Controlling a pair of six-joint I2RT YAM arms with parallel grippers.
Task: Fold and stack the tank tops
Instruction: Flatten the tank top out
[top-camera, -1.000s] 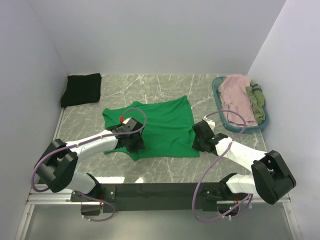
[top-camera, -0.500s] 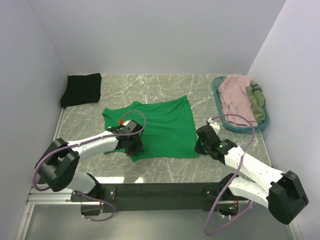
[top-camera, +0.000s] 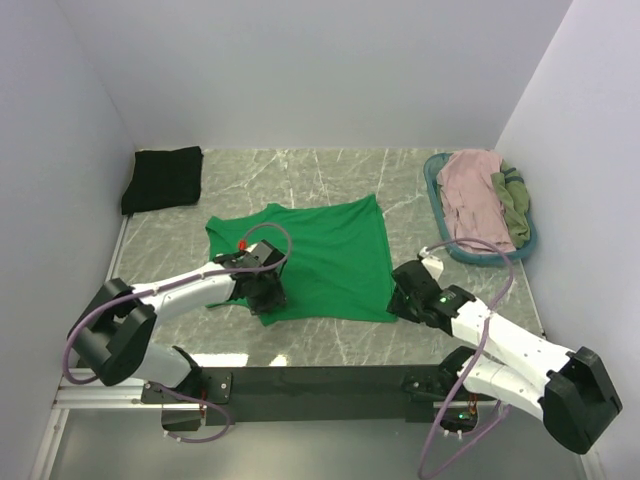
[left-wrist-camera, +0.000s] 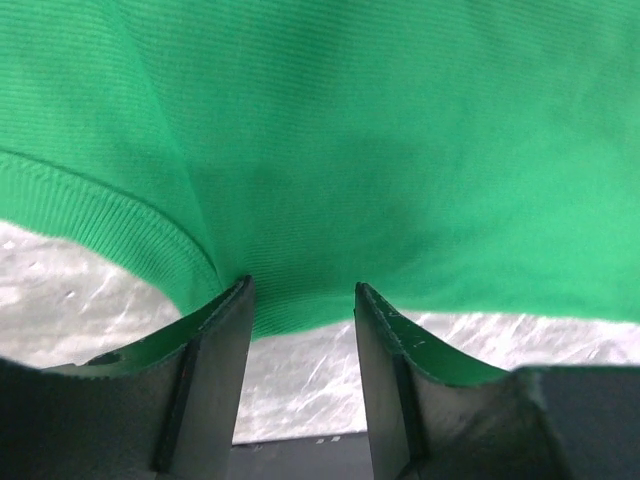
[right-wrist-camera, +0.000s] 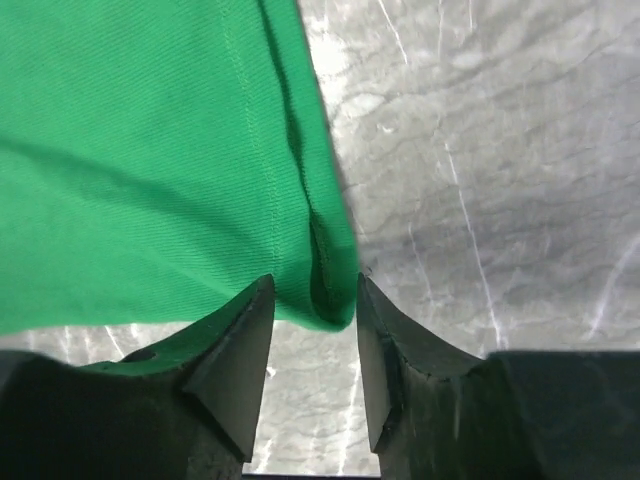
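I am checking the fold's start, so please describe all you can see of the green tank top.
The green tank top lies spread flat on the grey marbled table: fine ribbed knit, stitched hems, slight wrinkles. Its near left edge sits between the left jaws, its near right corner between the right jaws; both stand open, seemingly not pinching.

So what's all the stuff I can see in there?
green tank top: one, bright green, spread flat mid-table.
black tank top: one, black, folded, far left corner.
basket: one, teal, oval, far right.
pink top: one, dusty pink, heaped in the basket.
olive top: one, olive, in the basket beside the pink one.
table: one, grey marble.
left gripper: one, black, jaws apart at the green top's near left edge.
right gripper: one, black, jaws apart at its near right corner.
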